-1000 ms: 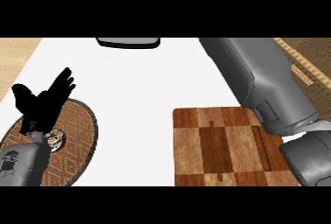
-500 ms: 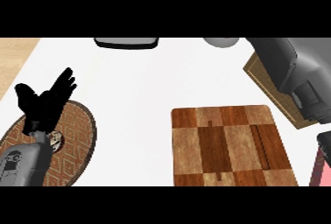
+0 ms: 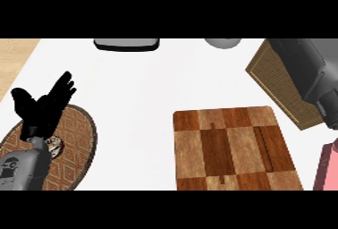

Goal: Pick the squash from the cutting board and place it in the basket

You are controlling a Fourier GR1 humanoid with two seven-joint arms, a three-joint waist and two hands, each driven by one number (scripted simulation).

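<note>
Checkered wooden cutting board [image 3: 231,147] near woven basket [image 3: 277,89]

No legible text, label, brand, number or sign. Small dark marking on the grey left forearm [image 3: 9,168]: too small to read. Plain checkered wood pattern only on the cutting board [image 3: 234,152].

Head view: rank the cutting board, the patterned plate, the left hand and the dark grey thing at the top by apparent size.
1. cutting board
2. patterned plate, though it is partly hidden and cut off at the left edge
3. left hand, unsure since it is nearer the camera
4. dark grey thing, cut off by the top edge
</note>
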